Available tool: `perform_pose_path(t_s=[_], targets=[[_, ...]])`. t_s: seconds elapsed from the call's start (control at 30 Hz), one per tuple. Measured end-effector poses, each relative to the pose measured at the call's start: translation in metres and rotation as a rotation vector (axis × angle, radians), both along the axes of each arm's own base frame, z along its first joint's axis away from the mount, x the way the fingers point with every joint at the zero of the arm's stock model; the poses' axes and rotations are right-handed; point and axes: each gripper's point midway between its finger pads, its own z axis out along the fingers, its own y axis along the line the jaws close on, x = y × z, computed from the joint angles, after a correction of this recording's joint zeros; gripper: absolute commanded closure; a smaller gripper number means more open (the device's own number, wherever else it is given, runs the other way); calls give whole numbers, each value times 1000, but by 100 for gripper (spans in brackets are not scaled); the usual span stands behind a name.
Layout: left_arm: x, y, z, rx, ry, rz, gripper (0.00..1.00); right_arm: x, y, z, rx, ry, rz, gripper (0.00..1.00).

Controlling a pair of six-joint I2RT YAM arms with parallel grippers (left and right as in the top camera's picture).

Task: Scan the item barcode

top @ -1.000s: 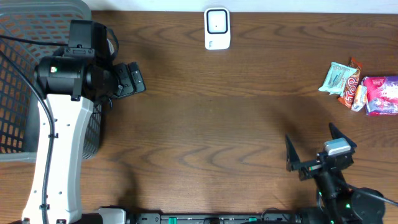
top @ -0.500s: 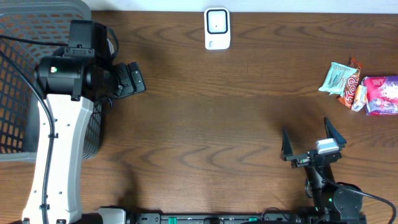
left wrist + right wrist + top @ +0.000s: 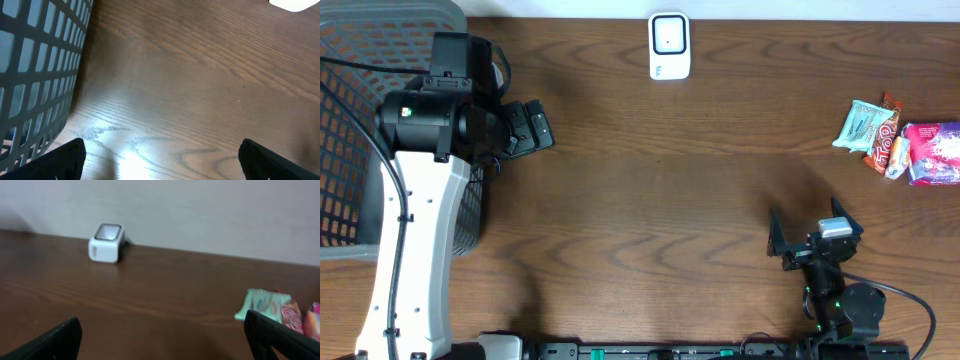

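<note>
Overhead: the snack packets (image 3: 898, 140) lie at the right edge of the bench (image 3: 670, 200), the scanner (image 3: 669, 45) at its far middle, and a basket (image 3: 370, 120) on the left. The left fingers (image 3: 538, 128) and right fingers (image 3: 776, 238) are spread wide, holding nothing.

Left wrist: only basket mesh and wood grain between the fingertips.

Right wrist: the scanner stands upright before a pale wall (image 3: 200, 210), with the packets to its right.

The middle of the tabletop (image 3: 670, 180) is open wood, passable from the near edge to the white scanner (image 3: 669, 45) at the far edge. On the left, a grey mesh basket (image 3: 350, 150) walls off the side, and the left arm (image 3: 415, 200) stands over its right rim. The snack packets (image 3: 900, 140) crowd the far right, well apart from the right claw (image 3: 808, 228), with open wood between them.
</note>
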Motion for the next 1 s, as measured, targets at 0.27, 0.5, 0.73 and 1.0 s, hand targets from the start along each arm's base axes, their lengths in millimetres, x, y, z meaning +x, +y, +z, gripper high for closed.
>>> perform_pose_path(t_s=[0.27,0.5,0.73,1.0], targets=[[0,0,0,0,0,0,2,0,-3,0,0,0,-18,1],[0,0,0,0,1,0,2,0,-4,0,22,4,-26,1],[0,0,0,0,0,0,2,1,-8,-1,88,15,-54,1],[0,0,0,0,0,0,2,1,-9,-1,96,15,-60,1]])
